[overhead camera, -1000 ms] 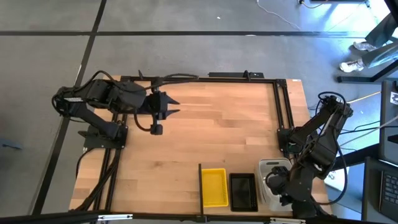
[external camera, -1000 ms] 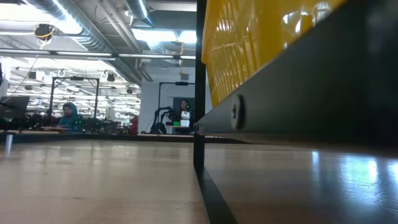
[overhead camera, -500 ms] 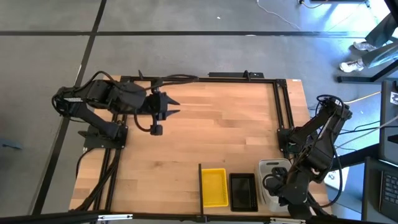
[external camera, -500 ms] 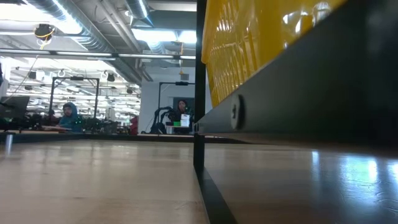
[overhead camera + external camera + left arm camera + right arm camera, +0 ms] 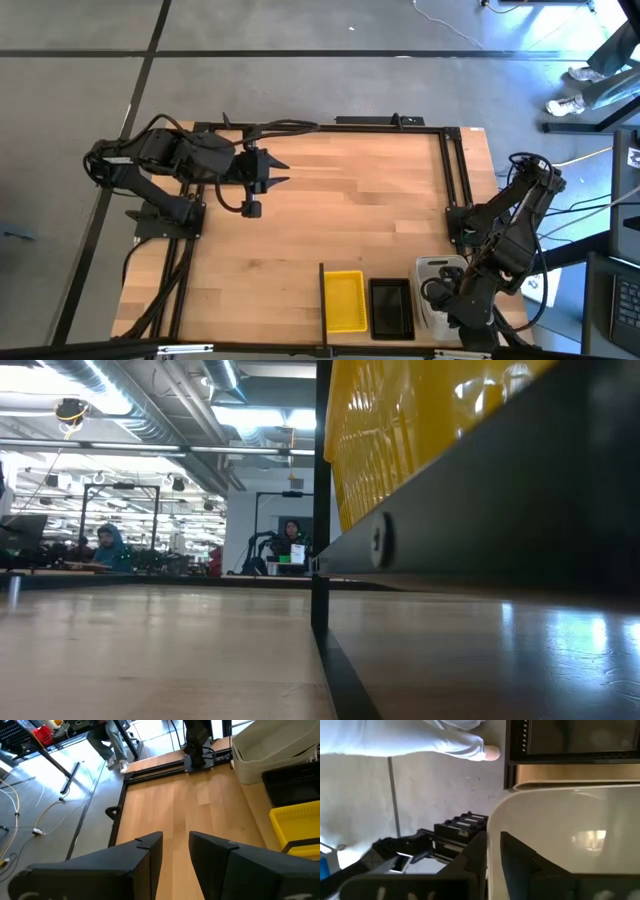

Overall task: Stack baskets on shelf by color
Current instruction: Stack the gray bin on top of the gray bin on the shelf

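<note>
Along the near edge of the wooden plank tabletop (image 5: 330, 220), left to right: thin dark upright divider (image 5: 322, 298), yellow plastic basket (image 5: 346, 300), black mesh basket (image 5: 390, 308), translucent grey-white basket (image 5: 432, 270), just beside one another.

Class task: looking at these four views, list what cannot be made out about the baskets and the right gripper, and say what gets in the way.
- How many baskets each stack holds: high view sees only the top yellow basket, black basket, white basket.
- Right gripper grip on the white rim: too close.
- Low view: yellow basket cut off.
</note>
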You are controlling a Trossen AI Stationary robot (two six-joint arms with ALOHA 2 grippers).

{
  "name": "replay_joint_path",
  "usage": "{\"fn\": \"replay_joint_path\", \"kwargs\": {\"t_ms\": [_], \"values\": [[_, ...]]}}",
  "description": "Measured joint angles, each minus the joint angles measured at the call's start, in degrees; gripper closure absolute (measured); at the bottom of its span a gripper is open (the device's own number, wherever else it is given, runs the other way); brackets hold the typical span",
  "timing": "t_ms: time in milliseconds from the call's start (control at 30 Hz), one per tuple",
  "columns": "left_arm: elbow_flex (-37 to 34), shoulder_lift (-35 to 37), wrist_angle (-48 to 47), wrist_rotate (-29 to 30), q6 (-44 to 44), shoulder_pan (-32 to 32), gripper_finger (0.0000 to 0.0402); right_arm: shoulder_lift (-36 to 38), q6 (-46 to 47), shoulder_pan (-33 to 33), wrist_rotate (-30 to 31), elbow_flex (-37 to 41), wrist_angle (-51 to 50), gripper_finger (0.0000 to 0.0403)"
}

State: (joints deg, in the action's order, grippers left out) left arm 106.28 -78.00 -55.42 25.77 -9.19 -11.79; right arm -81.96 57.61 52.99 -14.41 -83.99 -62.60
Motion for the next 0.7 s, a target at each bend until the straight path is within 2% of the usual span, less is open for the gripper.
{"fn": "replay_joint_path", "kwargs": {"t_ms": [700], "values": [[0.0,0.0,0.0,0.01,1.08,-0.02,0.0314,-3.38,-0.75,0.0,-0.87,0.0,0.49,0.0353]]}}
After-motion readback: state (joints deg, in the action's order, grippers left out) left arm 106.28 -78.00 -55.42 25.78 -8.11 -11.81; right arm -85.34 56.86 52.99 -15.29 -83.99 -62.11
